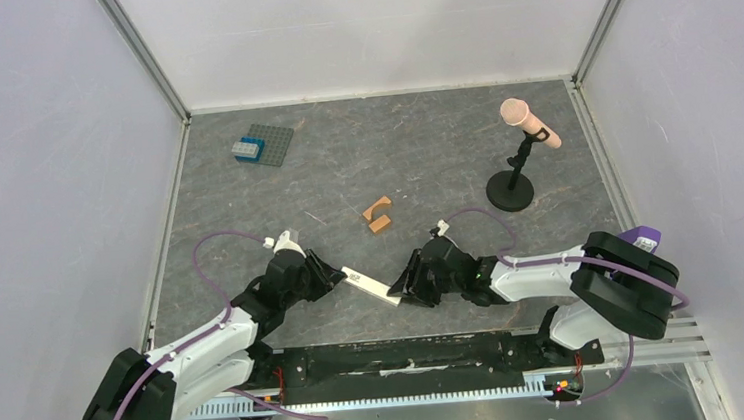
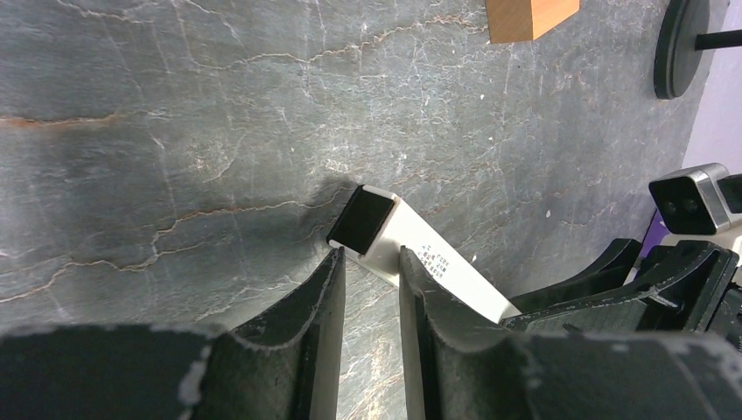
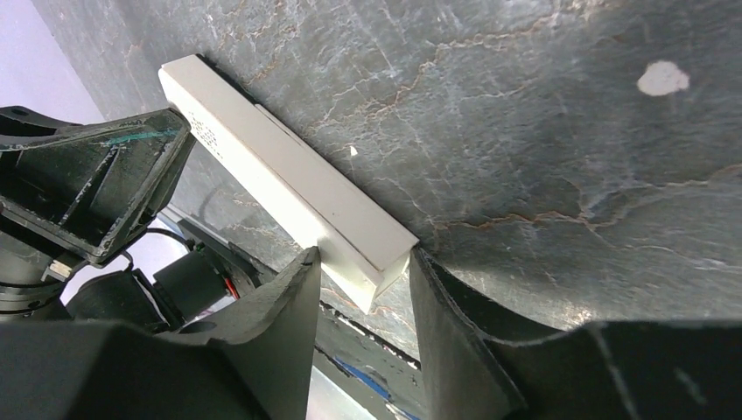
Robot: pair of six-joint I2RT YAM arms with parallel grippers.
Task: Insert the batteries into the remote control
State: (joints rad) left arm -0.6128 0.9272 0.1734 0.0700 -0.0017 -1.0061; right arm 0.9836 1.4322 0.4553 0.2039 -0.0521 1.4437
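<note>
The remote control (image 1: 369, 284), a slim cream-white bar, stretches between my two grippers near the table's front edge. My left gripper (image 1: 338, 275) pinches its left end. In the left wrist view that end (image 2: 363, 220) shows a black face, and the fingertips of the left gripper (image 2: 369, 254) touch the bar on both sides. My right gripper (image 1: 401, 290) is part open around the other end. In the right wrist view the bar (image 3: 289, 175) runs away from the right gripper (image 3: 363, 254), whose tips are at its sides. The batteries are out of view.
Two orange-brown angular blocks (image 1: 378, 214) lie just beyond the remote. A grey studded plate with a blue brick (image 1: 268, 144) sits at the back left. A pink microphone on a black stand (image 1: 510, 191) is at the back right. Walls enclose the table.
</note>
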